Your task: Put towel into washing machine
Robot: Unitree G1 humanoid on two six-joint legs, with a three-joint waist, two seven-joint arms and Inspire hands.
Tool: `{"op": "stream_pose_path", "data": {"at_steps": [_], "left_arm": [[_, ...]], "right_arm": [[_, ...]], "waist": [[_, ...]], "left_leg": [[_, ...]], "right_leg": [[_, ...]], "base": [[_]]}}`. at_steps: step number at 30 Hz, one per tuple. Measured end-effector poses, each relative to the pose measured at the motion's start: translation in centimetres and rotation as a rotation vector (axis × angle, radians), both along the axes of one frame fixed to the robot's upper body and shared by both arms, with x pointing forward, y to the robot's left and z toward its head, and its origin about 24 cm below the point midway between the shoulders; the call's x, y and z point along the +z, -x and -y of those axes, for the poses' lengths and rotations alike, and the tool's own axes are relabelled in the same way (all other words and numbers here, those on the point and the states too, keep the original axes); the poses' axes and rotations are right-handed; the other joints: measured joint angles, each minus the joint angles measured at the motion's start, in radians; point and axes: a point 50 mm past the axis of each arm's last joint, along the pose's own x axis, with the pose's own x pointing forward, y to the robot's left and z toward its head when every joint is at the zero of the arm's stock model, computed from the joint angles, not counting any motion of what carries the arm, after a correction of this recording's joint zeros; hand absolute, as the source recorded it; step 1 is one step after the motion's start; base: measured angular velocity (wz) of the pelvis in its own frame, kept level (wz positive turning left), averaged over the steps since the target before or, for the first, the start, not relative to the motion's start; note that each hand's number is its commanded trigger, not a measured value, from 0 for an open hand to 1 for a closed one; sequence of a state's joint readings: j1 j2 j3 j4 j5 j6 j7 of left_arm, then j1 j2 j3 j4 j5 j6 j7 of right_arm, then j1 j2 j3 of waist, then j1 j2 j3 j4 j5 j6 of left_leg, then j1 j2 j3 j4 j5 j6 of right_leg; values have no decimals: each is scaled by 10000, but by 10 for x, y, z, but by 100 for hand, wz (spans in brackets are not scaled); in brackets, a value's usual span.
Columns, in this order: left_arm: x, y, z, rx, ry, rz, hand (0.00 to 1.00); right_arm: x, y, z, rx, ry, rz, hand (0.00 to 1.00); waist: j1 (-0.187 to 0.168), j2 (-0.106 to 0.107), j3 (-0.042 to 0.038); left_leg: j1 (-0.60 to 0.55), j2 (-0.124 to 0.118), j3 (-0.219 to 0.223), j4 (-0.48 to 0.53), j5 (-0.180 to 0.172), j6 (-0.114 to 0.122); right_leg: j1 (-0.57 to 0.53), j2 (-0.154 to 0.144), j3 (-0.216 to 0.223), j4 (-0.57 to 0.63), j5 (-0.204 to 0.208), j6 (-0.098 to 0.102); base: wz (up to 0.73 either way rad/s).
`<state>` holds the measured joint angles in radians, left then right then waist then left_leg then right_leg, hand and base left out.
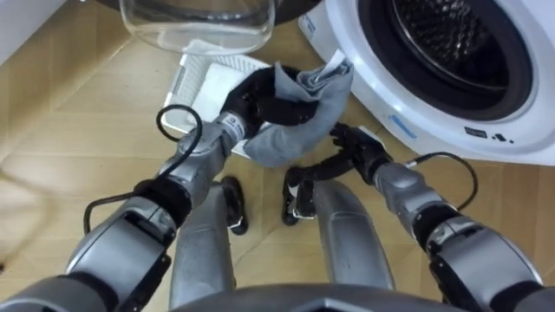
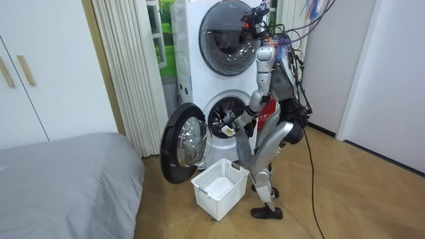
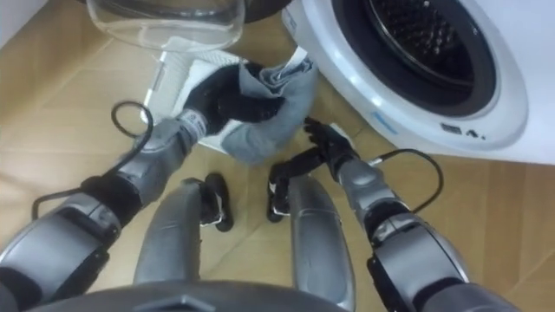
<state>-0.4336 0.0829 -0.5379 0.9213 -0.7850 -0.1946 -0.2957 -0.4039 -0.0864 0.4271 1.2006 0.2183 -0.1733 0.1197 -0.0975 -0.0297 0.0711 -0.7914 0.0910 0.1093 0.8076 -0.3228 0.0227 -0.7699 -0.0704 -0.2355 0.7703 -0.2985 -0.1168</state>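
Clutching the towel (image 1: 299, 117) with my left hand (image 1: 258, 100), fingers curled round it, just left of the washer (image 1: 373, 87); my right hand (image 1: 354, 146) hangs below, fingers relaxed.

- Towel (image 1: 299, 113): grey cloth, soft and matt, lying in thick folds.
- Left hand (image 1: 260, 100): black and matt, perhaps plastic; the cloth covers much of it, so it is hard to be sure.
- Washer (image 1: 408, 104): white shell, smooth and glossy.
- Drum (image 1: 460, 35): dark metal pierced with small holes, with a dull sheen.
- Door (image 1: 199, 26): clear glass bowl, glossy, with bright reflections.
- Basket (image 2: 214, 198): white plastic with slatted walls.
- Floor (image 1: 78, 113): pale wood planks in a herringbone pattern, smooth with a faint sheen.
- Bed (image 2: 66, 179): grey cloth cover, matt and smooth.
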Motion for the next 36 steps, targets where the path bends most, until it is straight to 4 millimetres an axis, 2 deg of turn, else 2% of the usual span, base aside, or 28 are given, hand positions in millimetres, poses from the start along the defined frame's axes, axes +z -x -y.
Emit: {"op": "stream_pose_path", "data": {"at_steps": [1, 2, 3, 9, 13, 14, 15, 20, 30, 31, 32, 33, 36], "left_arm": [[-2, 3, -1, 114, 222, -154, 100], [-8, 9, -3, 267, 648, -488, 100], [-12, 13, -3, 325, 998, -704, 100], [-17, 21, 6, -28, 1658, -1193, 100], [-17, 26, 13, -91, 2157, -1328, 100], [-17, 28, 15, -70, 2365, -1418, 100], [-18, 29, 15, 28, 2574, -1509, 100], [-16, 27, 14, 544, 3368, -1729, 100], [-11, 22, 11, 1362, 4566, -1910, 100], [-11, 22, 11, 1395, 4611, -1924, 78], [-11, 22, 11, 1407, 4621, -1925, 28], [-11, 22, 10, 1428, 4629, -1920, 0], [-11, 21, 9, 1493, 4657, -1914, 0]], "right_arm": [[-1, 1, -1, -8, 0, -11, 0], [-2, 4, 0, -36, 58, -49, 0], [-4, 6, 0, -43, 92, -92, 0], [-8, 12, -1, -199, 25, -355, 0], [-10, 13, -3, -203, -20, -408, 0], [-9, 13, -3, -216, -17, -388, 90], [-8, 12, -3, -229, -15, -329, 100], [-6, 11, -7, -237, -125, -134, 100], [-4, 9, -10, -372, -152, 141, 100], [-4, 9, -10, -387, -152, 147, 100], [-4, 9, -10, -418, -167, 149, 100], [-5, 10, -12, -451, -242, 155, 100], [-5, 11, -12, -668, -449, 151, 100]], "waist": [[-4, -13, -63], [-5, -35, -236], [5, -47, -263], [172, -80, -263], [166, -97, -261], [150, -104, -259], [127, -119, -253], [37, -158, -270], [180, -178, -274], [171, -178, -274], [163, -178, -274], [164, -178, -274], [198, -177, -274]], "left_leg": [[17, -1, -1, -17, 7, -2], [29, -5, -2, -80, 14, -2], [131, -6, -17, -123, 41, 1], [511, -59, -71, -597, 285, 30], [542, -118, -111, -671, 324, 23], [525, -118, -111, -672, 323, 23], [511, -120, -112, -677, 323, 23], [475, -116, -144, -703, 323, 23], [522, -95, -168, -623, 323, 24], [524, -95, -173, -624, 323, 23], [529, -95, -178, -621, 323, 24], [532, -94, -178, -612, 323, 23], [554, -91, -177, -634, 323, 23]], "right_leg": [[20, 2, -1, -20, 5, -6], [38, 2, -14, -65, 24, -6], [164, 2, -52, -125, 41, 0], [627, 14, -185, -640, 303, 38], [661, -9, -189, -686, 319, 58], [648, -9, -189, -694, 319, 58], [631, -9, -189, -701, 318, 58], [643, 2, -246, -783, 318, 59], [727, 10, -269, -740, 318, 59], [732, 10, -275, -736, 318, 59], [737, 10, -277, -726, 319, 58], [740, 10, -277, -716, 320, 57], [751, 11, -277, -725, 329, 43]], "base": [[0], [4], [6], [6], [3], [0], [0], [0], [0], [0], [0], [0], [0]]}}
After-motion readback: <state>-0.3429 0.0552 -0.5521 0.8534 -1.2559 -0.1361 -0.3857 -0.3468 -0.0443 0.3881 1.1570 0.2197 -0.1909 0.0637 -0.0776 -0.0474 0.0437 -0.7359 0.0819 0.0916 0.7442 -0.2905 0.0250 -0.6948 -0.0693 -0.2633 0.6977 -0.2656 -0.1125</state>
